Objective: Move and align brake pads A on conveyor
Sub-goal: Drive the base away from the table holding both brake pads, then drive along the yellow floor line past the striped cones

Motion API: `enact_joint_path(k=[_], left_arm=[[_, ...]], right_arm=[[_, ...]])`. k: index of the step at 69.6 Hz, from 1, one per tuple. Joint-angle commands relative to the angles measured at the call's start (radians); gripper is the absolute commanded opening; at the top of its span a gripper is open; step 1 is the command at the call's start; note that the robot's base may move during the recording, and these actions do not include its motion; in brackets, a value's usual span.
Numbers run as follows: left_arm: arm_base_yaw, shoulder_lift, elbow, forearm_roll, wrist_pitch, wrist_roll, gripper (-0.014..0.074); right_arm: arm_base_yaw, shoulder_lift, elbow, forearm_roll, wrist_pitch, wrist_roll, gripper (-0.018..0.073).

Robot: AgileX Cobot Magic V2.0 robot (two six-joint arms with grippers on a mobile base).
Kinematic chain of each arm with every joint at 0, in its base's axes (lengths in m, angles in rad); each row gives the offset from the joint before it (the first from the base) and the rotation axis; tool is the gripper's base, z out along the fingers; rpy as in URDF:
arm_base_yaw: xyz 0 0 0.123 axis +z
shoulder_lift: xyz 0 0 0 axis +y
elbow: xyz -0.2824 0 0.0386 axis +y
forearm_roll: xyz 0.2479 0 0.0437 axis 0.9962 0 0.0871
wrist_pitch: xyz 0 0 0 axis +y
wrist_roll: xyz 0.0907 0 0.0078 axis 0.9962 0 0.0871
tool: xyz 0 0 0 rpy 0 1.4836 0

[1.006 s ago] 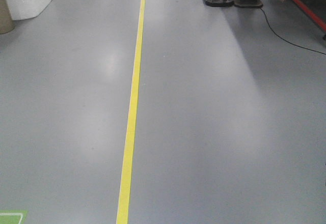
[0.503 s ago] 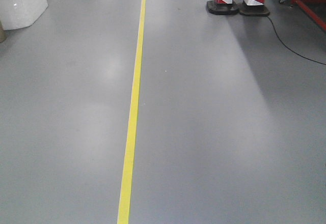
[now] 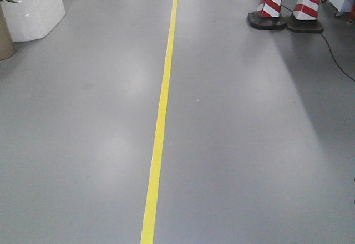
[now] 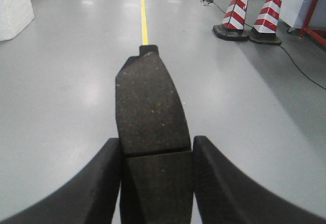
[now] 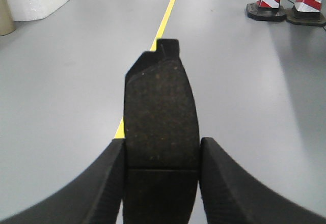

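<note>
My left gripper (image 4: pixel 155 155) is shut on a dark grey brake pad (image 4: pixel 147 99); the pad sticks forward from between the black fingers (image 4: pixel 102 183), its thin groove level with the fingertips. My right gripper (image 5: pixel 162 155) is shut on a second dark grey brake pad (image 5: pixel 160 107), held the same way between its fingers (image 5: pixel 224 183). Both pads hang above the grey floor. The conveyor is out of view in every frame. Neither gripper shows in the front-facing view.
A grey floor with a yellow line (image 3: pixel 161 116) runs ahead. Two red-and-white striped cones (image 3: pixel 269 3) (image 3: pixel 307 8) stand at the far right with a black cable (image 3: pixel 335 58). A white block (image 3: pixel 33 5) stands at the far left.
The front view has shifted: the yellow line and cones have moved right in the frame, and the cones look nearer and larger. The white block shows more at the left.
</note>
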Motion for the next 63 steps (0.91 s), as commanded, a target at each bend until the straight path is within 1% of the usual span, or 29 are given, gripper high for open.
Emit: enact_joint_path(k=[1, 63], left_arm=[[-0.003, 0.005, -0.028, -0.011, -0.099, -0.008, -0.0006], [-0.003, 0.005, -0.028, -0.011, -0.099, -0.008, -0.0006]], right_arm=[[0.001, 0.005, -0.029, -0.007, -0.093, -0.005, -0.0006], [0.001, 0.005, -0.029, -0.007, -0.093, -0.005, -0.0006]])
